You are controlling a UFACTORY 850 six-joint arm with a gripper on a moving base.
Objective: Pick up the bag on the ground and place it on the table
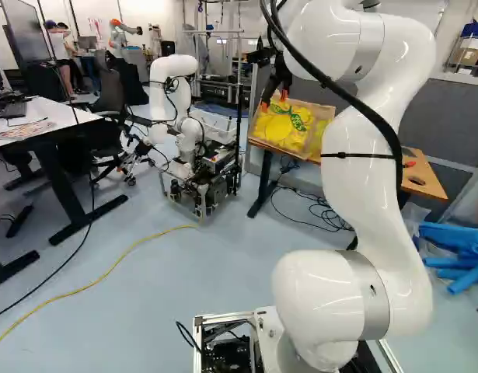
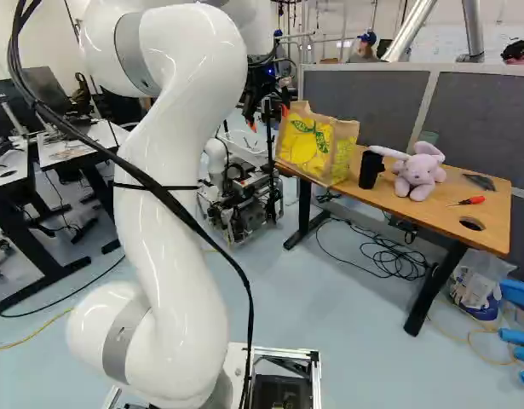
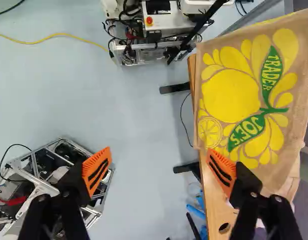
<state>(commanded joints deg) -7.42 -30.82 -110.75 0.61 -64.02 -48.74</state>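
Fingers [image 2: 285, 110] stand wide apart near the boxy, coarse-woven bag [image 3: 231, 97], yellow-petalled, atop the wooden table [image 2: 440, 203].

Bag [image 3: 249, 100] tan w/ yel. fruit & grn. leaves; plush [image 2: 419, 173] lilac.
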